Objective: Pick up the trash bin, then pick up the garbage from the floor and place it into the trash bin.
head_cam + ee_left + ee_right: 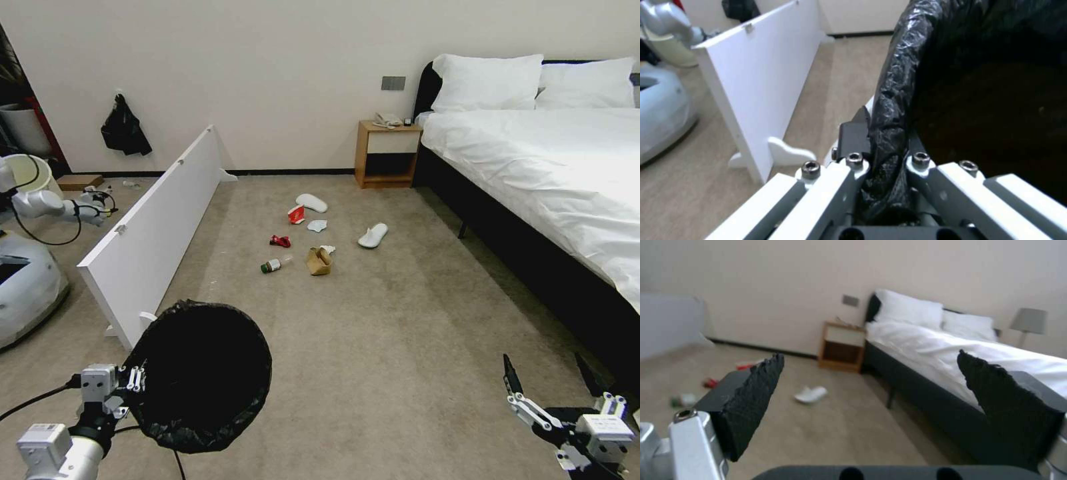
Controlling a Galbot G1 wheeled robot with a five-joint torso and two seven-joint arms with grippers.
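Trash bin [200, 373] is hanging at the lower left of the head view, carried by the left gripper [133, 381], whose fingers are clamped together on the rim with the black bag [889, 140] pinched between them; the left wrist view is showing one finger outside the wall and the other inside the mouth, a hold that is keeping the opening facing up and free for dropping things in. Holding it off to the robot's left side is leaving the middle of the floor [400, 373] open ahead. The right gripper [552, 385] is hovering low on the right with its fingers spread wide apart and gripping nothing, which I judge to be readiness for the first pickup. The garbage is lying well ahead on the carpet, between the white board [157, 227] and the bed [547, 173]: a brown paper bag [319, 261], a green-capped bottle [271, 266] just beside it, a red wrapper [280, 241], a red-and-white carton [296, 214], a tissue [317, 226] and two white slippers [373, 235], one nearer the nightstand [388, 154]. Everything is scattered loosely and apart, so each piece is likely needing its own grasp. Judging by this, the bin step is looking done and the litter is not yet touched
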